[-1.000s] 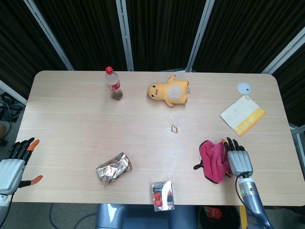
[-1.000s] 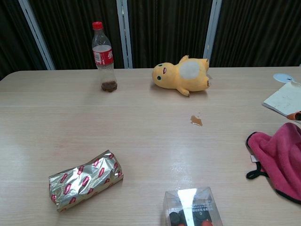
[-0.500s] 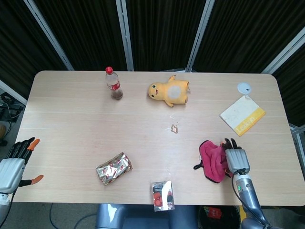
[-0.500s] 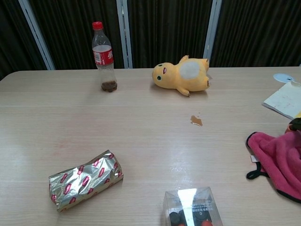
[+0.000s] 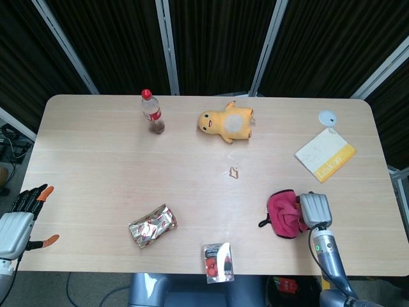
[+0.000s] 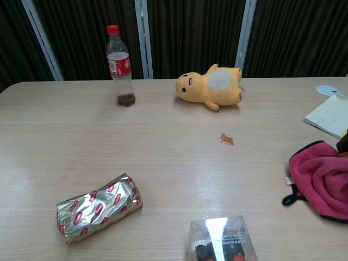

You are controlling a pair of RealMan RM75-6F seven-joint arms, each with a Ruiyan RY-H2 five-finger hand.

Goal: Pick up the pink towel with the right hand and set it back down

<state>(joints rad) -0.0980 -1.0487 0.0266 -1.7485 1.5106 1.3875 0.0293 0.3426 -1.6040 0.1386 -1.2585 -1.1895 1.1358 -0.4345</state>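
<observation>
The pink towel lies bunched near the table's front right, with a black loop sticking out on its left side. My right hand sits on the towel's right edge, fingers curled down into the cloth and gripping it. In the chest view the towel is a raised heap at the right border, and only a dark bit of the right hand's fingertips shows above it. My left hand hangs off the table's front left corner, fingers spread and holding nothing.
A foil snack bag and a clear box lie along the front edge. A cola bottle and a yellow plush toy stand at the back, with a notebook and a white disc at the right.
The right hand's fingers, stretched over the towel before, have curled in. The towel has been drawn together into a smaller, taller bunch. The left hand has not moved.
</observation>
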